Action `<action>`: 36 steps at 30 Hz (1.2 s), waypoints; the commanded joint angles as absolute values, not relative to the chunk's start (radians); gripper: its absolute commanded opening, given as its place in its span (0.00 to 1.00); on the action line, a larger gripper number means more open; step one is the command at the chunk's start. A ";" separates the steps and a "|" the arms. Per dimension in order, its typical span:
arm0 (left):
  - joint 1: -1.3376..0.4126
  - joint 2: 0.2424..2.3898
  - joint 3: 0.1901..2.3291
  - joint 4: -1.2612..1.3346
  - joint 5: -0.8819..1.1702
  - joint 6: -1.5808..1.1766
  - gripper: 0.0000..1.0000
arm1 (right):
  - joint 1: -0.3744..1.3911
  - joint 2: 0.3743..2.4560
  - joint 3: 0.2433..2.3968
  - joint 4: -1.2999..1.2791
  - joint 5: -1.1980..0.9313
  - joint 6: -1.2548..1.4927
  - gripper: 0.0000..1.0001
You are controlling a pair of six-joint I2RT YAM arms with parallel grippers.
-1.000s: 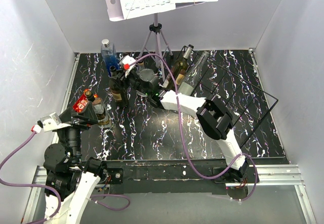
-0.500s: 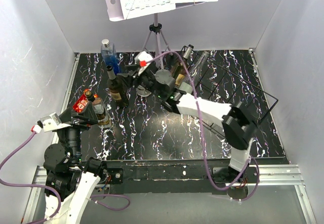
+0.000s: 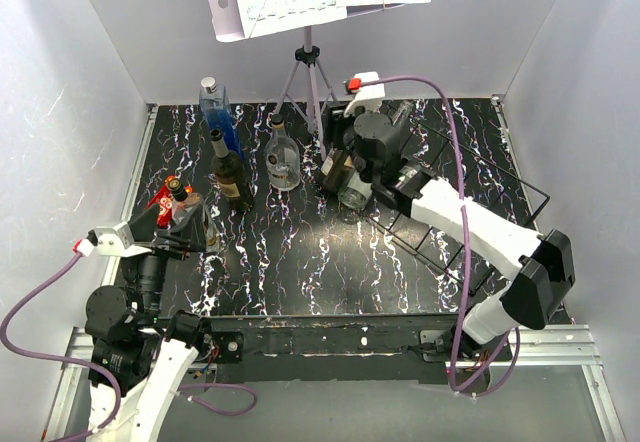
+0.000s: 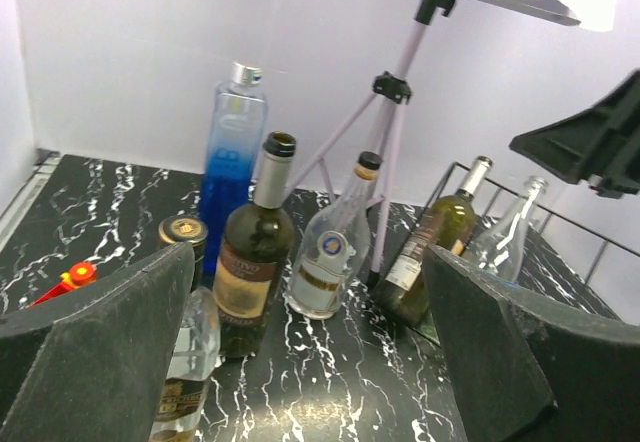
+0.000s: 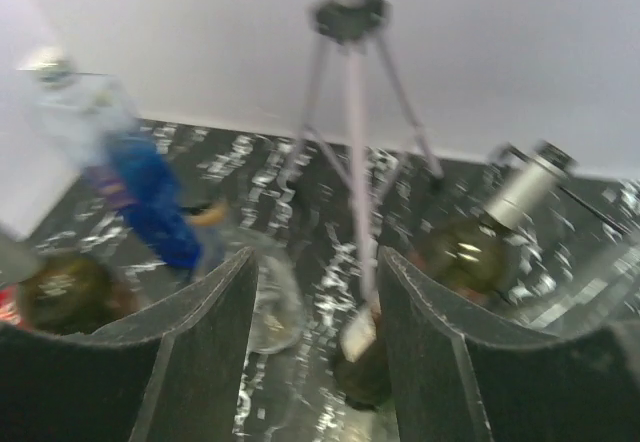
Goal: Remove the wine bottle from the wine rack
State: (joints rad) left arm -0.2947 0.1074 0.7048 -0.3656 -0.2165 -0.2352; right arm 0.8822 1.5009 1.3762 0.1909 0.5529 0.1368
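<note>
The black wire wine rack [image 3: 484, 184] stands at the back right. A green wine bottle [image 4: 436, 245] with a silver cap leans on its left end, next to a clear bottle [image 4: 506, 236]. My right gripper [image 3: 338, 130] is open and empty, hovering over the green bottle [image 5: 468, 258]; the bottle's labelled lower body shows between the fingers in the blurred right wrist view. The arm hides most of both bottles in the top view. My left gripper [image 3: 170, 224] is open and empty at the front left, far from the rack [image 4: 592, 252].
A blue bottle [image 3: 216, 112], a dark wine bottle [image 3: 230, 172] and a round clear bottle [image 3: 282, 158] stand at the back left. A small gold-capped bottle [image 3: 186, 208] and a red item [image 3: 160, 202] sit by my left gripper. A music stand tripod [image 3: 311, 74] stands to the left of the rack.
My right gripper has swung right, from the standing bottles to over the rack's left end. The round clear bottle now shows uncovered. The left arm has barely shifted.
</note>
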 commanded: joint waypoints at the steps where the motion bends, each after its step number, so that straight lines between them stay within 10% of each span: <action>1: -0.305 0.112 0.692 -0.337 -0.104 -0.210 0.98 | 0.766 1.456 1.368 -0.047 0.643 0.309 0.59; 36: -0.336 0.121 0.695 -0.341 -0.121 -0.198 0.98 | 0.411 1.719 1.443 -0.060 0.456 0.486 0.64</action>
State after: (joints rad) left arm -0.3313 0.1078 0.6983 -0.3496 -0.1223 -0.2157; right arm 0.4301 1.6920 1.3834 -0.1143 0.4820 0.4549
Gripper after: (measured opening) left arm 0.981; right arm 0.643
